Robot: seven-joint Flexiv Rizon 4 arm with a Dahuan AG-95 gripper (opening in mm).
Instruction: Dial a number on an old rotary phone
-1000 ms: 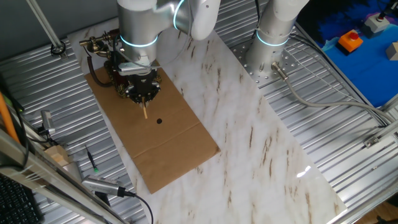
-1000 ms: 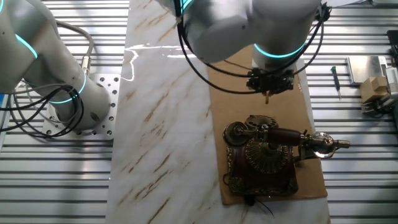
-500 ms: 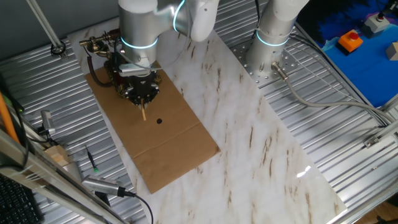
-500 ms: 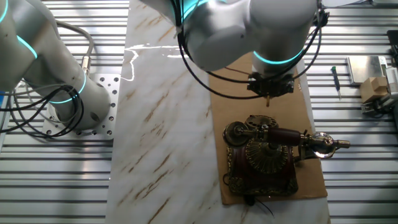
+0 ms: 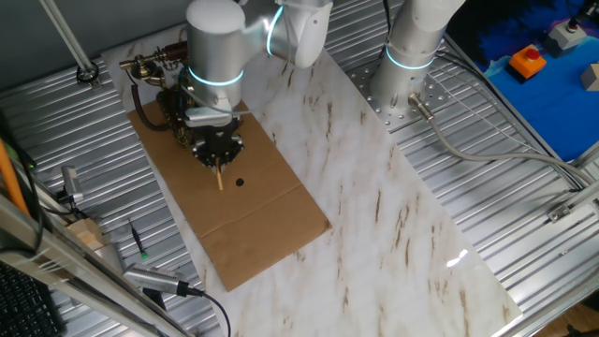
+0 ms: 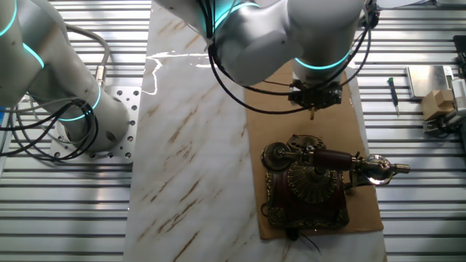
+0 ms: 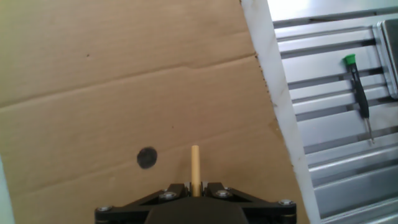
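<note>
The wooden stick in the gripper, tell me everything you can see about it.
The wooden stick is a thin, straight, pale tan dowel with a blunt round tip, apparently plain wood. The gripper is shut on its upper end, so it juts out between the black fingers, pointing down at the brown cardboard sheet. In the hand view its tip lies near a small dark round spot on the cardboard. It hangs over bare cardboard, apart from the old rotary phone; whether the tip touches the cardboard cannot be told.

One phone, one stick, one screwdriver
</note>
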